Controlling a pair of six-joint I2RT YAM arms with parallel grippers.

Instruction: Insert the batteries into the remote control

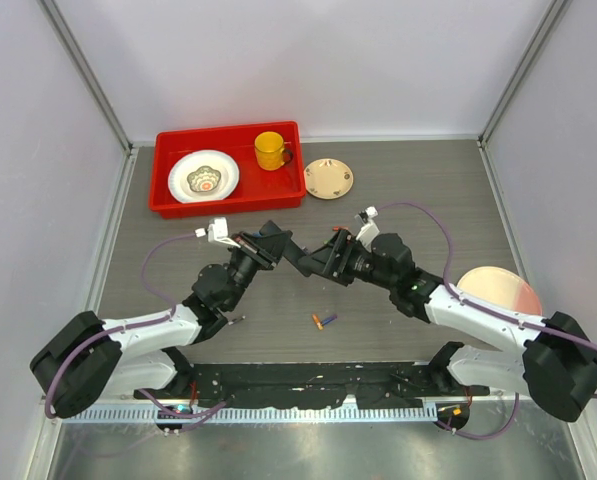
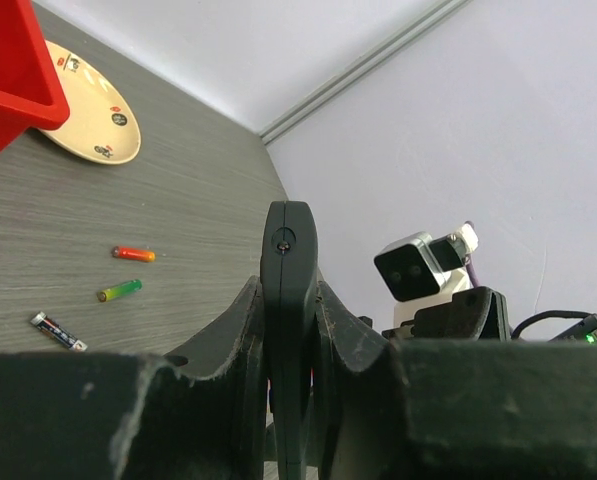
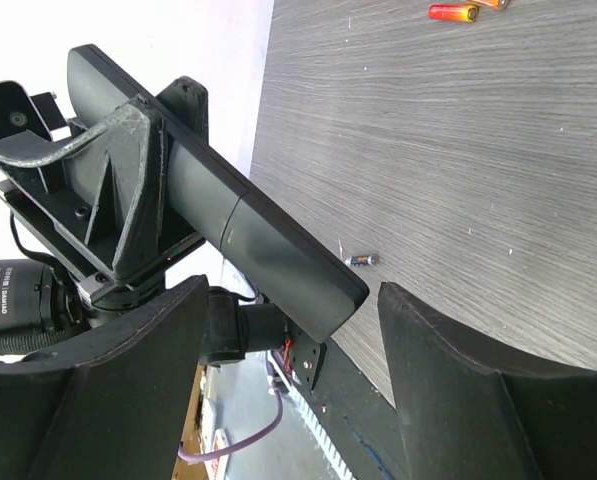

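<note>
Our left pincer [image 2: 288, 335] pinches the slim black plastic remote control [image 2: 287, 240] edge-on, its free end between the spread right pincer's [image 3: 290, 300] jaws, so we should square up there before squeezing, with the tiny coloured cylindrical batteries [image 1: 324, 320] on the worktop [image 1: 428, 200] below.

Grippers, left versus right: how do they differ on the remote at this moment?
The left gripper is shut on the remote control, clamping it partway along; the right gripper is open and holds nothing. The left gripper's fingers press the remote's faces; the right gripper's fingers only flank its free end. Both are raised off the table.
</note>
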